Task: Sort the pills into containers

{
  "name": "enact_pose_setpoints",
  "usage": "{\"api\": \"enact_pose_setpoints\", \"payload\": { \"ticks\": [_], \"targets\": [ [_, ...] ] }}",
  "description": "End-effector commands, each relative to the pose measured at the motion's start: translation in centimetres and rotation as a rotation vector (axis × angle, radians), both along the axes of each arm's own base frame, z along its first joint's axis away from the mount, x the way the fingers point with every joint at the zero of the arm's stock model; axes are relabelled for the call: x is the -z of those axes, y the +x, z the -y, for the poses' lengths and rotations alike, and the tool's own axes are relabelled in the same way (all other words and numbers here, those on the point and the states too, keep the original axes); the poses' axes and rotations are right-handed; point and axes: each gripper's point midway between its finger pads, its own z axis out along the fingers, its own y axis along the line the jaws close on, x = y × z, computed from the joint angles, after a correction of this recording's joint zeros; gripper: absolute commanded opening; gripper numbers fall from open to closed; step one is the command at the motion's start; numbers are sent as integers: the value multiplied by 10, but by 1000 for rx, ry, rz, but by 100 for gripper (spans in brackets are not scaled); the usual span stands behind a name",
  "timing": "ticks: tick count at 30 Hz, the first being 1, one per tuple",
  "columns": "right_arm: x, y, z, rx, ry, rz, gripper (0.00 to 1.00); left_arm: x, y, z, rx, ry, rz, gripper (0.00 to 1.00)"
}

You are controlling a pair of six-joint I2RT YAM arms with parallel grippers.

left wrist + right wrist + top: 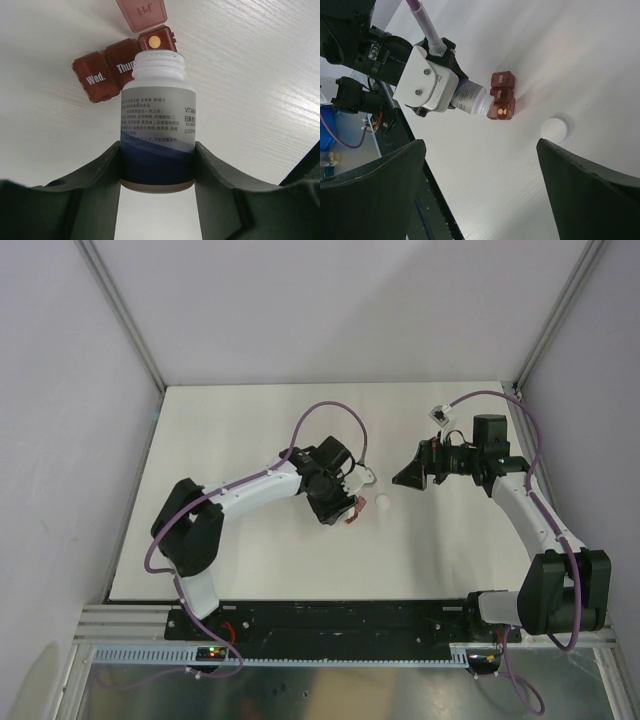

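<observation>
Three-celled pill box (pixel 95 77) looks light, skid-prone; brace its two closed lids. Left fingers (pixel 100 170) clamp the bottle (pixel 155 125); right fingers (pixel 375 195) stand apart.

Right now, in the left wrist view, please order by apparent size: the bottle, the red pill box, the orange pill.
1. bottle, though it is nearest the camera, which enlarges it.
2. red pill box.
3. orange pill.

Bright, even light washes the white table (pixel 260 75) nearly flat. The left fingers (pixel 65 200) are dark and soft-edged, but the bottle (pixel 157 135) between them is sharp, and a soft shadow crosses the table beyond their tips. The right fingers (pixel 370 200) blur too; glare whitens the table ahead of them.
</observation>
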Motion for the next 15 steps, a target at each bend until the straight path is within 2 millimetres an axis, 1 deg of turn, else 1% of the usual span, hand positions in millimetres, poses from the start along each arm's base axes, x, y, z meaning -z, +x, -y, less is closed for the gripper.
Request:
{"api": "enact_pose_setpoints", "payload": {
  "ticks": [1, 10, 15],
  "targets": [
    [-1, 4, 3, 6, -1, 18, 100, -28, 7, 13, 21, -90, 80, 0],
    [3, 6, 4, 17, -11, 8, 100, -34, 8, 11, 1, -171, 152, 0],
    [10, 8, 3, 21, -24, -11, 100, -40, 9, 10, -17, -237, 183, 0]
  ]
}}
